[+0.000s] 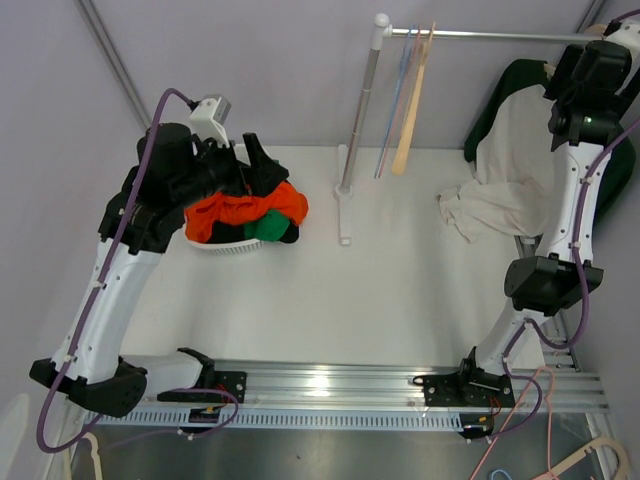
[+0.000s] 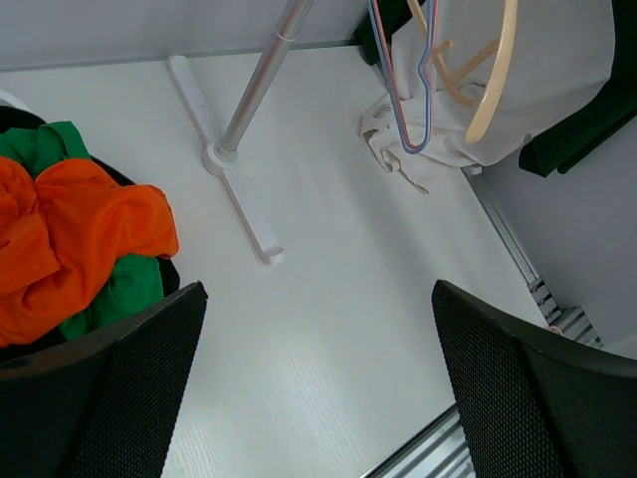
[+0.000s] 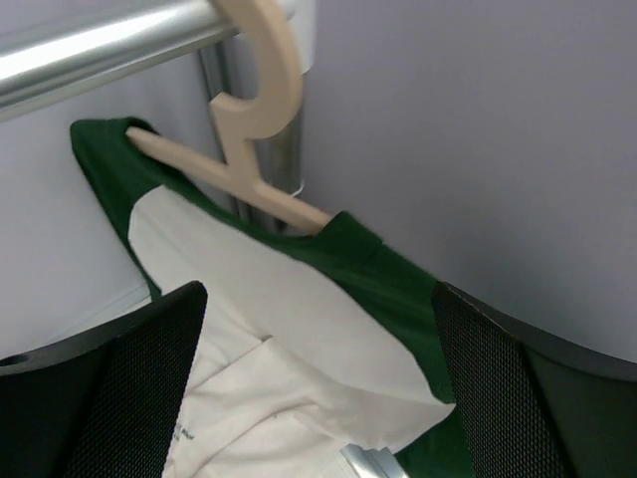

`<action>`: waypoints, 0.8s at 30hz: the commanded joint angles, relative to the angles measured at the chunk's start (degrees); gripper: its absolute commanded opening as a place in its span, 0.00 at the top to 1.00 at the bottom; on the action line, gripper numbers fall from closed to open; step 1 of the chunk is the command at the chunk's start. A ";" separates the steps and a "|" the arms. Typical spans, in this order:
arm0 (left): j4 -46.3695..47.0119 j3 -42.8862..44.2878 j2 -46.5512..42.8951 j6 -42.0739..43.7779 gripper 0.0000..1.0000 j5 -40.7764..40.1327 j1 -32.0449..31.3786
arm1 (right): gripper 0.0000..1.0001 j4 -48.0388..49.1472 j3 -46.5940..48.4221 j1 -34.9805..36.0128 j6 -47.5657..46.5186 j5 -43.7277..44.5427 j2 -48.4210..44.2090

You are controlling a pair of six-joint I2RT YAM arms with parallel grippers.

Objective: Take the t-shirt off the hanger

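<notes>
Right gripper [image 3: 318, 403] gapes empty under hanger [image 3: 244, 115], desk's far right corner; tugging t-shirt [image 3: 289, 319] sideways could unhook hanger off rail [image 3: 90, 55].

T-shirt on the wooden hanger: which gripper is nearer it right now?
Right. The right gripper hovers close by the t-shirt at the rail; the left gripper is across the table, above the clothes basket.

White table [image 1: 400, 300]: lying flat, taking soft, even light.
Pale grey walls [image 1: 280, 70]: enclosing it at the back and on both sides.
Aluminium rail [image 1: 340, 385]: running along the near edge, glinting.
Metal clothes stand [image 1: 360, 120]: standing near the back, its flat foot resting on the tabletop.
</notes>
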 commanded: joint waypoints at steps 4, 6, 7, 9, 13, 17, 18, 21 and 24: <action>1.29 0.28 -1.88 1.95 0.00 -1.15 -0.75 | 0.02 5.81 4.08 -2.69 0.11 -2.70 3.30; 1.12 1.50 -1.27 2.12 0.01 -1.15 -0.75 | 0.05 5.28 7.24 -3.30 0.64 -5.86 5.41; 0.77 1.95 -1.01 2.21 0.01 -1.15 -0.84 | 0.05 5.28 8.03 -3.83 0.81 -6.57 6.11; 0.77 2.83 -0.39 2.56 0.00 -1.32 -1.10 | 0.06 6.07 9.27 -4.36 0.99 -8.41 7.26; 1.20 3.18 0.31 2.74 0.01 -1.85 -1.54 | 0.16 6.51 9.44 -6.47 2.82 -14.82 7.96; 1.64 3.36 1.37 2.56 0.01 -1.85 -2.24 | 0.22 5.20 9.79 -7.88 4.67 -21.14 8.66; 1.65 3.44 1.63 2.56 0.00 -2.03 -2.50 | 0.24 4.93 9.97 -8.23 5.20 -23.34 8.75; 2.00 3.27 1.98 2.56 0.01 -2.29 -3.03 | 0.28 2.39 10.59 -8.76 6.61 -29.06 8.75; 2.00 3.53 2.42 2.39 0.01 -2.21 -3.65 | 0.29 -0.34 10.59 -8.85 7.23 -32.75 7.96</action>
